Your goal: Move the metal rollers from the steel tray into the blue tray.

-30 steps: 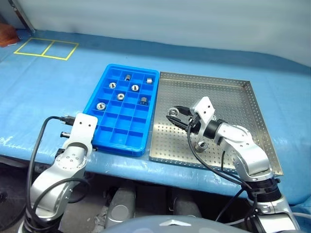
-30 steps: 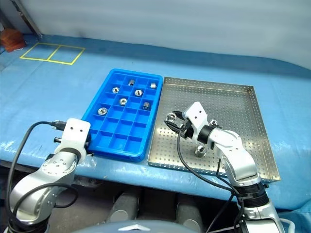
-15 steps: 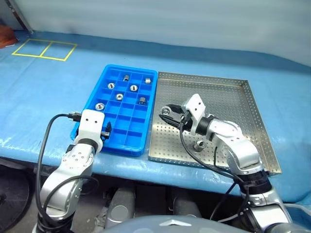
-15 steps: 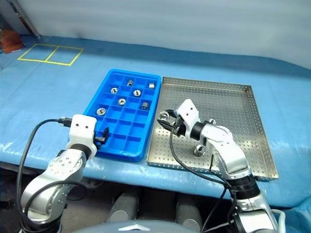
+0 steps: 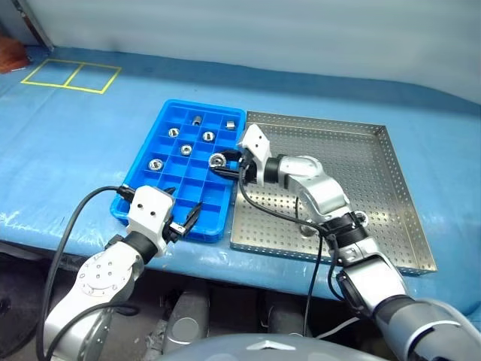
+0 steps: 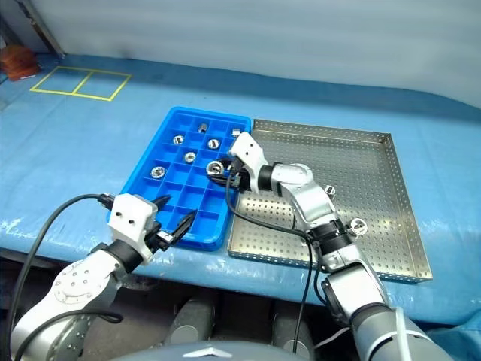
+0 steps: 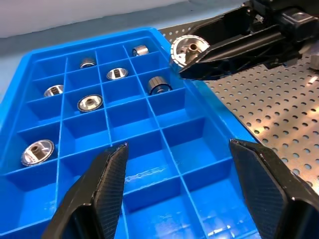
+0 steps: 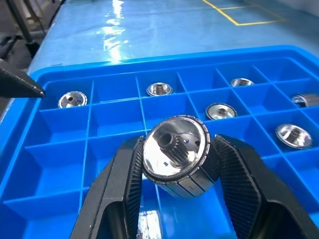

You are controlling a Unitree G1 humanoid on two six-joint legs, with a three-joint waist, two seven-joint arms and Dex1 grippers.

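Delivery step: right claw (image 5: 223,162) is clamped on one roller (image 8: 175,154) above blue tray (image 5: 143,197), mid-frame; left claw (image 6: 171,223) stands open, empty. An empty compartment must be chosen for release.

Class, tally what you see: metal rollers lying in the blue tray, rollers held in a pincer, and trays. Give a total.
Metal rollers lying in the blue tray: 7
Roller held in the right pincer: 1
Trays, the blue one and the steel tray: 2
Total: 10
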